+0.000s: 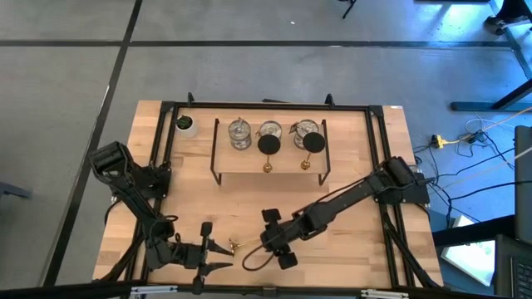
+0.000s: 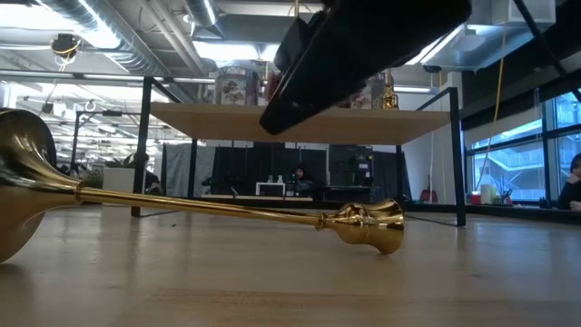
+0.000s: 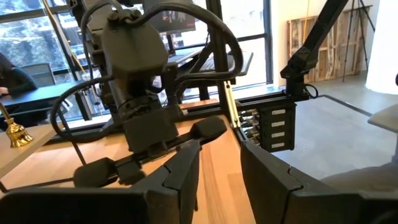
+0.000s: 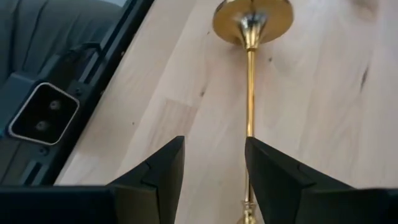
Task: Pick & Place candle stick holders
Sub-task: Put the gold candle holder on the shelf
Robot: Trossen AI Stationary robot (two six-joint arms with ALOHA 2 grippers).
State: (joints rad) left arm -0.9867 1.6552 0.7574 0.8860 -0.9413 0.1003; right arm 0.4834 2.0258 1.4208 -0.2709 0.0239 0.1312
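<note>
No brand, label or writing can be read anywhere. On the wooden table [image 1: 349, 249], a black wire rack [image 1: 218, 154] carrying a board stands toward twelve o'clock; on it sit three silvery cups [image 1: 239, 133] in a row, with two upright brass candle stick holders [image 1: 268, 145] showing dark round discs. A small white pot with a green plant [image 1: 184, 125] stands at the rack's nine o'clock, just beside it. A third brass candle stick holder [image 2: 236, 211] lies flat on the table toward six o'clock, disc end at one side and bell-shaped end at the other. The right gripper [image 4: 214, 168] hovers over this lying stick, fingers parted and empty, the stem passing just beside one finger [image 4: 273, 171]. The left gripper [image 1: 218, 256] waits near seven o'clock, fingers apart, holding nothing, with the right arm [image 3: 134, 74] close in front of it.
</note>
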